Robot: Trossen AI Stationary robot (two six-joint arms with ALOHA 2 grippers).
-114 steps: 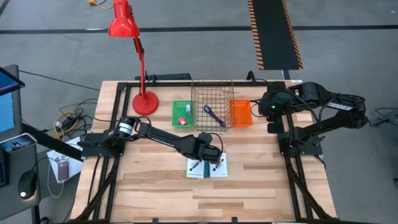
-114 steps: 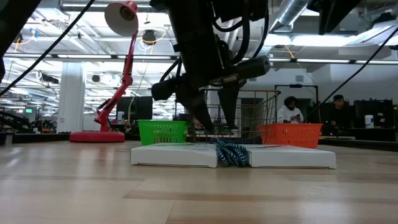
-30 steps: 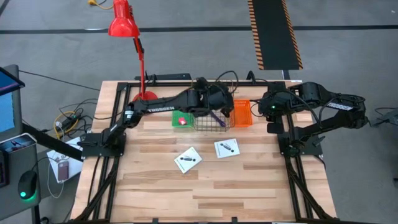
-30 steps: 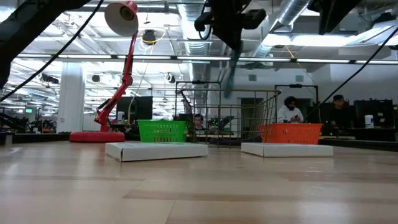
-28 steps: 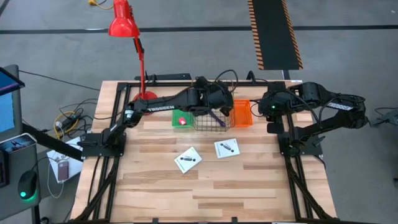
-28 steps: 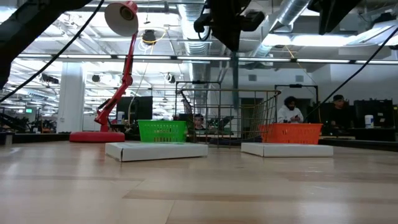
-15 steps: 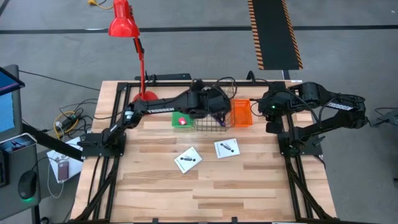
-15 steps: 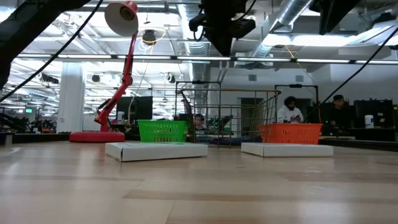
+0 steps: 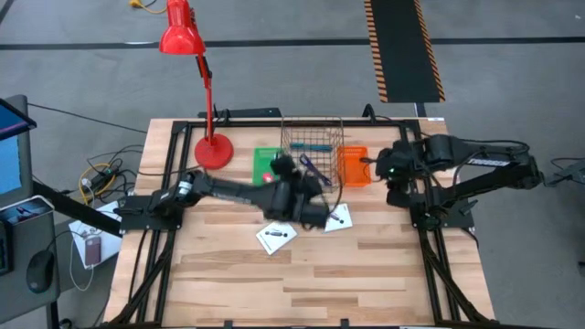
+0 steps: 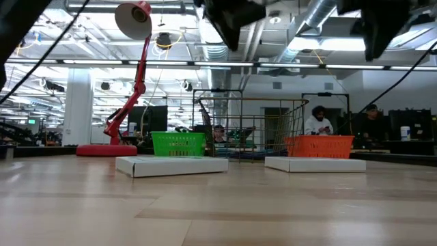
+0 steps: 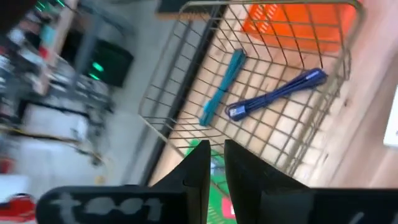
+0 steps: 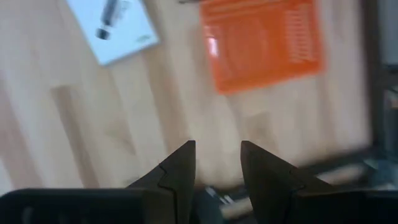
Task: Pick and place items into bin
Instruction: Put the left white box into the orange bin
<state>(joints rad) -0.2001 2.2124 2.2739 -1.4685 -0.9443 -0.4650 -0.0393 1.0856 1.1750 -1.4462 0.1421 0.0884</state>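
Wire basket [image 11: 186, 68] holds teal bundled cord and blue-purple strap [image 11: 277, 93]. Left gripper [image 11: 213, 163] nearly closed, empty, outside the basket; right gripper [image 12: 217, 163] parted, empty, near orange bin [image 12: 261, 40].

The front half of the table [image 9: 302, 292] lies bare, with open passage across it, while the back edge is crowded by the red lamp base [image 9: 213, 151], green bin [image 9: 266, 165], wire basket [image 9: 311, 146] and orange bin [image 9: 354, 166] standing close in a row. The left arm [image 9: 238, 190] stretches across mid-table above two white cards [image 9: 275, 237], blocking the way to the green bin from the front.
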